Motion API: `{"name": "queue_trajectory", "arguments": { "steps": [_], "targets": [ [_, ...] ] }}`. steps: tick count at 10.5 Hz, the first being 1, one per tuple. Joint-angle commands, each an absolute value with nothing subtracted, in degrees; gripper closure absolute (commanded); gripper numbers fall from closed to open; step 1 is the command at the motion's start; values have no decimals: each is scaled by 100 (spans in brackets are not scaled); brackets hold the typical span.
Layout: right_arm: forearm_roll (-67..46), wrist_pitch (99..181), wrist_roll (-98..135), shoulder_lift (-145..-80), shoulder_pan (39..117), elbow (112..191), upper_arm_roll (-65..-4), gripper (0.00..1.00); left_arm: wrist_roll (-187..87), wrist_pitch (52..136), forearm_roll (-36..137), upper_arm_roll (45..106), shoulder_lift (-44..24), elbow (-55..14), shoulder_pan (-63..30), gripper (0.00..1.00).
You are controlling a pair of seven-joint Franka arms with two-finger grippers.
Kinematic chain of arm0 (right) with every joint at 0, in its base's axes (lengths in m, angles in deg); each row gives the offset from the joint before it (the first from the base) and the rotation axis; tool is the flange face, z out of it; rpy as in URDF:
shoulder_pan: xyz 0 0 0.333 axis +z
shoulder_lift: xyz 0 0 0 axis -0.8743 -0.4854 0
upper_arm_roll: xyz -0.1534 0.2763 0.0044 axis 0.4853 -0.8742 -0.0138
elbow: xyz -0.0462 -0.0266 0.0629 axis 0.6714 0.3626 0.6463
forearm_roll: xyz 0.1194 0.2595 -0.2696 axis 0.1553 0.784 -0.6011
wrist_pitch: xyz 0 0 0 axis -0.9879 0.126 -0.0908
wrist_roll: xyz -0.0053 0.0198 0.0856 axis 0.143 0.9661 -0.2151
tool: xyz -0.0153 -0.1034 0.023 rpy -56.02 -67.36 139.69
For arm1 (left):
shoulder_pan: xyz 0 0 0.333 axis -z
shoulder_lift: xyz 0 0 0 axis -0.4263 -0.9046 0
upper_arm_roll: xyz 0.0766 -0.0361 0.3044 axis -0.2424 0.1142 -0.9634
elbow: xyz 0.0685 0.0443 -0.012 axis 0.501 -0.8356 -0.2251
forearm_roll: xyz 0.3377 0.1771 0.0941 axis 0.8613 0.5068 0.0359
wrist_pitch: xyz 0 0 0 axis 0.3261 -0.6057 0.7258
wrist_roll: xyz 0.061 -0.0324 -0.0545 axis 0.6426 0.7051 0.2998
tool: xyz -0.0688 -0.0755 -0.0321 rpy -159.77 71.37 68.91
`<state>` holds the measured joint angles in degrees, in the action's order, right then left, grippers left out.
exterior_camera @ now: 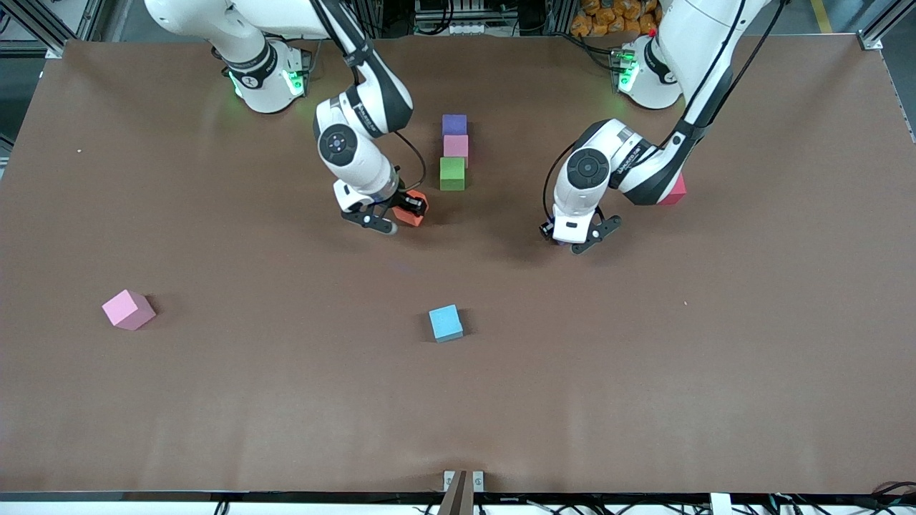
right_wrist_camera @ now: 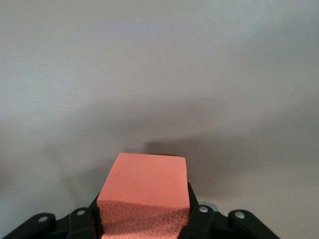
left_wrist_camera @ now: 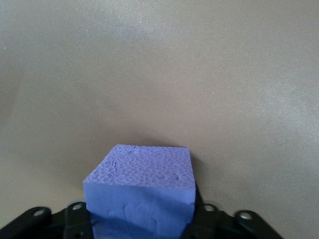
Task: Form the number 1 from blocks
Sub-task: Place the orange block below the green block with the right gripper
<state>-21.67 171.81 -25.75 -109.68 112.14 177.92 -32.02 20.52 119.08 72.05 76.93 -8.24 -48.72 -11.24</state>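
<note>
A purple block, a pink block and a green block form a short column in the middle of the table. The green one is nearest the front camera. My right gripper is shut on the orange block, low beside the green block's end of the column. My left gripper is closing on the second purple block, low over bare table toward the left arm's end. The left arm partly hides the red block. A light blue block lies nearer the camera.
A second pink block lies tilted toward the right arm's end of the table, nearer the camera. The brown table is bare around it and around the light blue block.
</note>
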Motion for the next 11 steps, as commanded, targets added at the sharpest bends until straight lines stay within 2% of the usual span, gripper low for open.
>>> {"name": "queue_trajectory", "arguments": {
  "steps": [1,4,6,11],
  "targets": [
    [-3237,16977,-2633,-11336,11500,17063,-3078,51,2020,11893,7383,7720,-793,-4787,-1100,100],
    [-3435,16738,-2729,-11619,11869,16560,-2981,50,1652,11314,7383,7729,-819,-3945,-873,100],
    [-3435,16791,-2940,-11759,12151,16480,-2963,48,1598,11312,7383,7729,-836,-3663,-757,100],
    [-3435,16800,-3239,-11769,12512,16541,-2999,45,1589,11312,7374,7729,-880,-3582,-713,100]
  ]
}}
